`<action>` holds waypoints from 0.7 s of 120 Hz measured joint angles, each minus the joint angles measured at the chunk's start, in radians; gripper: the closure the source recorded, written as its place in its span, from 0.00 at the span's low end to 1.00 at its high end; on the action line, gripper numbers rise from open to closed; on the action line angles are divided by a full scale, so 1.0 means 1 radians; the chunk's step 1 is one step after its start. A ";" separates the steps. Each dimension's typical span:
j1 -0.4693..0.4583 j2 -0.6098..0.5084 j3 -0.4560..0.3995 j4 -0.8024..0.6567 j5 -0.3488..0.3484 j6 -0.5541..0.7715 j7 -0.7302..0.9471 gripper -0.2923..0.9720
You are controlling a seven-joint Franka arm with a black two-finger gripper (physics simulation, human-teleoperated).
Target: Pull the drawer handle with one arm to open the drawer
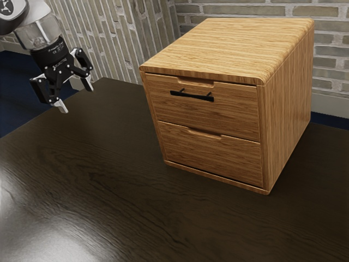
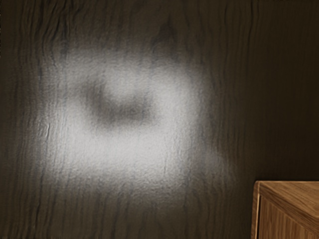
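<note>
One cabinet [image 1: 229,49] stands on the dark, glossy worktop [image 1: 98,207] before grey brick walls [image 1: 120,33]; the gripper [image 1: 76,97] hovers spread wide.

My fingers [image 1: 76,97] are black; the drawer cabinet [image 1: 234,49] is striped honey-brown wood, its handle [image 1: 191,96] black; the worktop [image 1: 109,191] is dark-brown woodgrain.

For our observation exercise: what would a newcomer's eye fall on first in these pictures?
A wooden two-drawer cabinet stands on the dark table toward the exterior view's right, with a black handle on its upper drawer. The black gripper hangs at that view's upper left, fingers open, well apart from the cabinet.
</note>
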 joint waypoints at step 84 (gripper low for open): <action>-0.181 -0.116 -0.142 -0.020 0.067 0.161 -0.092 0.25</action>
